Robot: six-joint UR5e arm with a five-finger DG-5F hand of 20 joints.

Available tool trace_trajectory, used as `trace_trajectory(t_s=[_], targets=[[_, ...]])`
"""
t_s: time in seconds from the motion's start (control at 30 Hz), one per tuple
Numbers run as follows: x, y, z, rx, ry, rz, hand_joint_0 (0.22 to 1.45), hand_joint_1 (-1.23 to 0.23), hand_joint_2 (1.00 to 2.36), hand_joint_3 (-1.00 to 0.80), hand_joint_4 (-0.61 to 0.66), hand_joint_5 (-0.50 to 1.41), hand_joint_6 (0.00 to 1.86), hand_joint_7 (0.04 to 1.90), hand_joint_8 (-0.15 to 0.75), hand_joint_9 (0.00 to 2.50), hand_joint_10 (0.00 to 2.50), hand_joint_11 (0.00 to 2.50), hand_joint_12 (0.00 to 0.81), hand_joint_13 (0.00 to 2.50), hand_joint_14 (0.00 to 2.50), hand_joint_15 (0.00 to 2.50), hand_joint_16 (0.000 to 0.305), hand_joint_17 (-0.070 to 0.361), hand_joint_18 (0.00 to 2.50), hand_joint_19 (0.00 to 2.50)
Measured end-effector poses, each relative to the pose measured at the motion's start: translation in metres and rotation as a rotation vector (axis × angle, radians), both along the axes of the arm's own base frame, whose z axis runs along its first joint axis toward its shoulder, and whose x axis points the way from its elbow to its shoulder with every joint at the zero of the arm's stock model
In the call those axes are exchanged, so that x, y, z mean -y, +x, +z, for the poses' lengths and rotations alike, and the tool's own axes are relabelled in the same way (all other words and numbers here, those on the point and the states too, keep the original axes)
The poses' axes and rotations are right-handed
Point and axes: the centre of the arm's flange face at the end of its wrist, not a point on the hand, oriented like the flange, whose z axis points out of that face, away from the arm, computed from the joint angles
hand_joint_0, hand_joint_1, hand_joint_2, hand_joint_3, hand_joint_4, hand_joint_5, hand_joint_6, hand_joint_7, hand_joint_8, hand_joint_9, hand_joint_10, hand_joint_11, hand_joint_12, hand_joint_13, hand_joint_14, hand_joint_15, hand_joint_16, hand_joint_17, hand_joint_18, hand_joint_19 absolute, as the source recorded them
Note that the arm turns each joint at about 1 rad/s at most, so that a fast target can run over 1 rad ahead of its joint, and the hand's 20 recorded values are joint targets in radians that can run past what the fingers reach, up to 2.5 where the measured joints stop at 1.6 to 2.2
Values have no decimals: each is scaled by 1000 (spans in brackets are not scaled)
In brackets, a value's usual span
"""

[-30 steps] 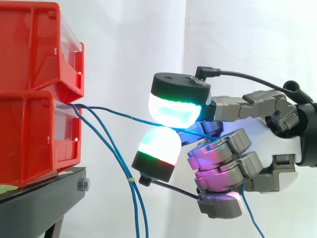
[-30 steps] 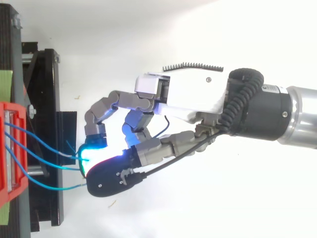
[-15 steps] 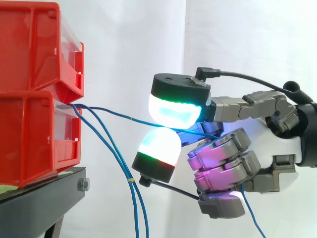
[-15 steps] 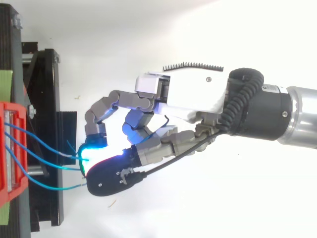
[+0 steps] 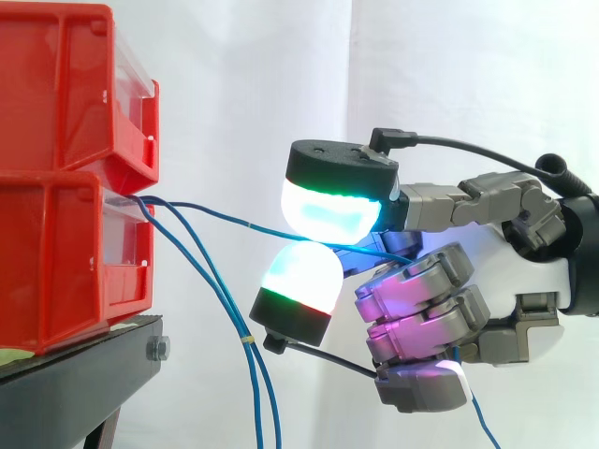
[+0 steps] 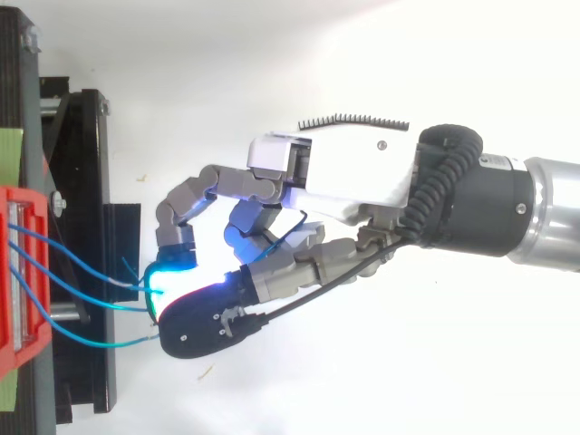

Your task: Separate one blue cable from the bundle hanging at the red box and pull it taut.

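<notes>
Several thin blue cables come out of the lower red box (image 5: 65, 262) at its front edge. One blue cable (image 5: 220, 221) runs almost level from the box to my hand (image 5: 487, 281), where two glowing cyan pads (image 5: 328, 208) pinch it. The other fingers are curled, glowing magenta. Two more blue cables (image 5: 225, 309) hang down from the box and are tied together with a small yellow band. In the top view the hand (image 6: 344, 181) reaches in from the right, and the cables (image 6: 82, 267) fan from the red box (image 6: 18, 272) toward its pads.
A second red box (image 5: 75, 94) is stacked on the lower one, both on a black stand (image 5: 84, 374). A white curtain hangs behind. The free end of the pinched cable drops below the hand at the lower right.
The curled lower fingers have closed in a little tighter. The pinching pads and the cable between them stay where they were.
</notes>
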Motion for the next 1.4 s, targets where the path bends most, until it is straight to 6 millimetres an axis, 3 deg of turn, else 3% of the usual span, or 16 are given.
trace_trajectory(t_s=[1.4], targets=[[0, 0, -1, -2, 0, 0, 730, -710, 1024, -204, 131, -225, 866, 1075, 395, 1075, 1432, 1654, 412, 947, 1669, 1450, 47, 105, 1199, 1253]])
